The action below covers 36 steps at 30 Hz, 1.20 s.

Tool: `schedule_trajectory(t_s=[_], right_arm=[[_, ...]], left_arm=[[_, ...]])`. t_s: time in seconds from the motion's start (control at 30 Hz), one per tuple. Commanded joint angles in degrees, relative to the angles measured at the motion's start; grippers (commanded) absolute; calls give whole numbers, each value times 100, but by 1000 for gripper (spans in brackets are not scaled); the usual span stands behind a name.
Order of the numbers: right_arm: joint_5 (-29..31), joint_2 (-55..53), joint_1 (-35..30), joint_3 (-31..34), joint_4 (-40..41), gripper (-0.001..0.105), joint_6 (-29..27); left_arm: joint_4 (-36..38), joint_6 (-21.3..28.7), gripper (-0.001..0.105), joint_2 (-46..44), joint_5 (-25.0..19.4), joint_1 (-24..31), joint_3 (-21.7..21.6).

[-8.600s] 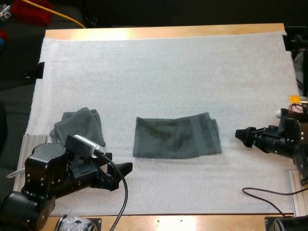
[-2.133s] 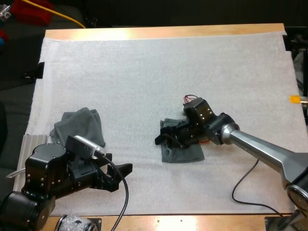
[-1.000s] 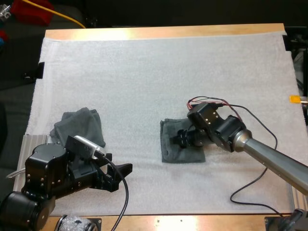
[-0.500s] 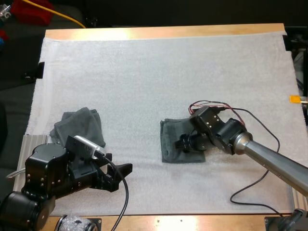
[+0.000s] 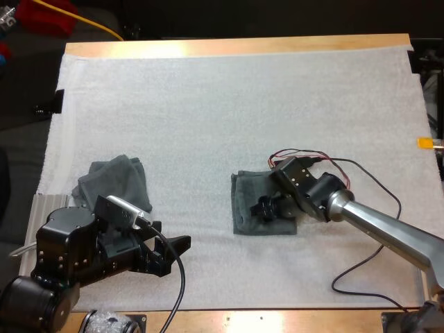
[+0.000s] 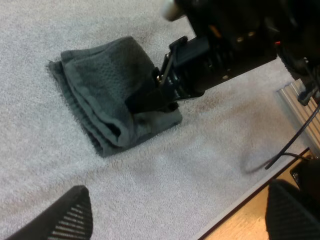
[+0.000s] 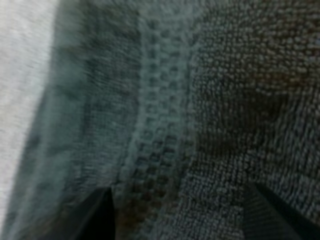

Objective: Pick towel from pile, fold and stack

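A dark grey-green folded towel (image 5: 248,202) lies in the middle of the mat, its layered edge turned toward the left arm. My right gripper (image 5: 267,207) rests low on its top surface, fingers apart, the towel's weave (image 7: 200,100) right beneath them. In the left wrist view the folded towel (image 6: 100,95) lies with the right gripper's fingers (image 6: 150,97) on it. A second, crumpled towel (image 5: 114,180) sits at the mat's left side. Just in front of it my left gripper (image 5: 173,248) hovers open and holds nothing (image 6: 177,215).
The white mat (image 5: 229,104) stretches bare toward the table's far side. A metal rail (image 5: 48,208) borders the mat at the left and another (image 6: 300,102) runs along the right edge. A loose cable (image 5: 361,274) trails over the mat under the right arm.
The right arm came in from the right edge and the flat towel now lies folded to about half its width. Over the last second the right gripper barely shifted on it. The left arm stayed still.
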Motion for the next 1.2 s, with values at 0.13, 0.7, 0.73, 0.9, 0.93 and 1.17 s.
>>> schedule_trajectory(t_s=[0.13,0.7,0.73,0.9,0.93,1.17], right_arm=[[10,28,13,-4,29,56,-48],[10,-1560,13,-40,976,66,-239],[10,-1715,13,-40,1109,69,-239],[10,-2383,13,-40,1534,76,-156],[10,-2542,13,-40,1585,76,-151],[-41,-3399,13,-40,1659,76,99]], left_arm=[[24,-8,69,-25,26,1,-22],[24,17,69,-25,26,1,-22],[24,16,69,-25,26,1,-22],[3,15,69,-25,26,1,-22],[-11,15,69,-25,26,1,-22],[-31,15,70,-25,26,1,-22]])
